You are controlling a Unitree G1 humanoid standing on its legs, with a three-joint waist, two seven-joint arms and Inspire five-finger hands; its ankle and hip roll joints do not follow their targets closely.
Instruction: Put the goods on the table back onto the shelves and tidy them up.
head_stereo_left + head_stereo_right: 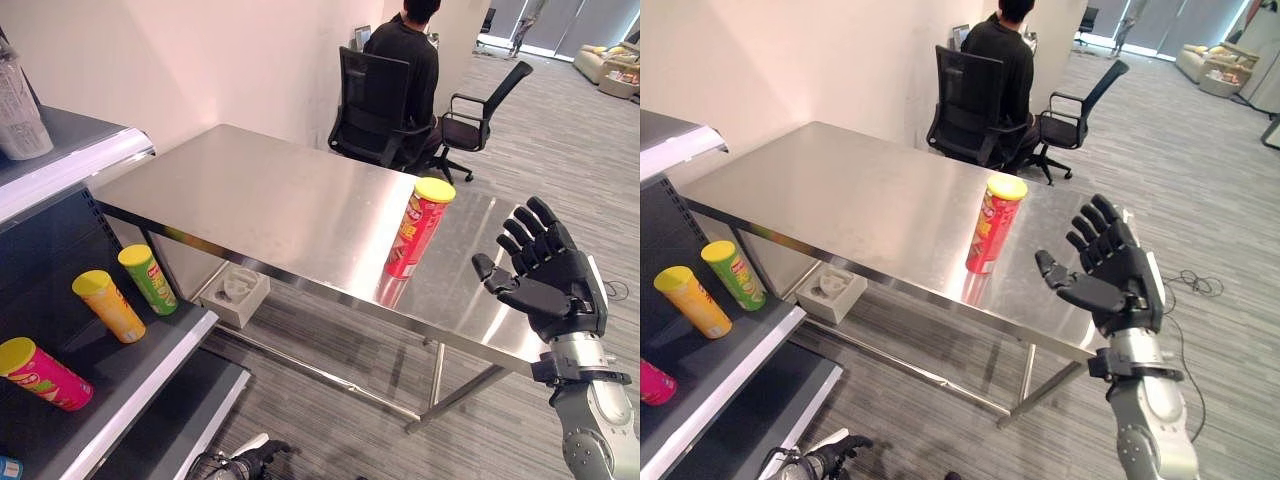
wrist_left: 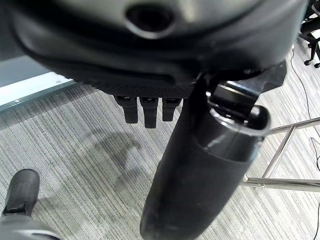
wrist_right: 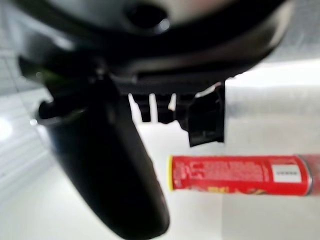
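The steel table (image 1: 250, 200) takes up the middle of the room, long and bare but for one item. To its nine o'clock stands the dark shelf unit (image 1: 150, 365), and at twelve o'clock a person (image 1: 405, 55) sits in a black office chair (image 1: 372, 105) with their back turned, a second empty chair (image 1: 478, 120) beside them. Under the table, near the shelf, a small white box (image 1: 238, 293) sits on the carpet.

On the middle shelf there are already four tubes: a blue one and a pink canister (image 1: 45, 375) standing at the front, an orange canister (image 1: 108, 305) behind them and a green canister (image 1: 150, 279) further back, the latter two upright as well.

The one thing left on the table is the red chip canister (image 1: 418, 226) with its yellow lid, standing upright near the front edge, at about three o'clock from the table's centre.

The right hand (image 1: 548, 272) is raised at roughly four o'clock of that canister, near it but clearly apart, palm turned toward it, fingers (image 1: 528, 228) straight and fanned out with the thumb standing off. Nothing is in it. The left hand (image 1: 835, 455) hangs low by the floor at seven o'clock, fingers mostly open and holding nothing.

I'd say this is the reach for the last item: the hand is lined up but not closed in. Next it must travel toward ten o'clock, get fingers and thumb on either side of the tube's middle, and close without tipping it, since it stands tall and close to the edge.
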